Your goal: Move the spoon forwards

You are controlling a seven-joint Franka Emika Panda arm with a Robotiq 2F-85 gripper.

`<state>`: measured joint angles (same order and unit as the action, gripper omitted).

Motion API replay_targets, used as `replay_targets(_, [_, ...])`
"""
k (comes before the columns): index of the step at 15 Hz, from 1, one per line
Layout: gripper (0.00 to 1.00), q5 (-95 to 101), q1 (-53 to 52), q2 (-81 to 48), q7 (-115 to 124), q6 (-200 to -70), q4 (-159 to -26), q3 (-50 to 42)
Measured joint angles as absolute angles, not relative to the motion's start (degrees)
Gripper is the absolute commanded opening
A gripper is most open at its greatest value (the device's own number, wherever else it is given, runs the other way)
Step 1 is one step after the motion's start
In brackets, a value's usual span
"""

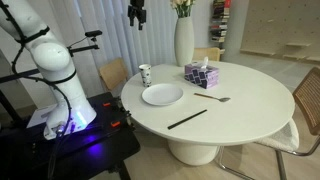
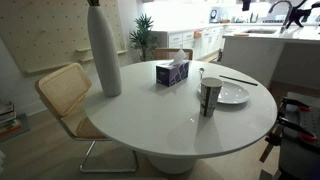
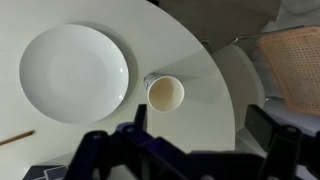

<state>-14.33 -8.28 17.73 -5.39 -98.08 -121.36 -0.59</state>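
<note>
The spoon (image 1: 213, 98) is a small silver-grey piece lying flat on the round white table (image 1: 250, 100), to the right of the white plate (image 1: 162, 95) and in front of the tissue box (image 1: 201, 74). My gripper (image 1: 137, 14) hangs high above the table's far left side, well away from the spoon. In the wrist view the gripper (image 3: 203, 130) is open and empty, looking down on the plate (image 3: 73, 72) and a mug (image 3: 165, 93). The spoon's handle shows at the lower left of the wrist view.
A long thin black stick (image 1: 187, 118) lies near the table's front edge. A tall white vase (image 1: 184, 40) and the mug (image 1: 145, 74) stand at the back. Wicker chairs (image 1: 112, 72) (image 2: 62, 92) stand around the table. The robot base (image 1: 60, 80) stands on the left.
</note>
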Motion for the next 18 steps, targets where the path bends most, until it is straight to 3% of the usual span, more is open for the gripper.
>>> replay_targets(12, [1.00,-14.33,-8.14,17.70,-5.39,-98.10,-121.35,-0.49])
replay_targets(18, [1.00,-15.38,-4.31,12.18,0.34,-105.98,-117.12,-1.37])
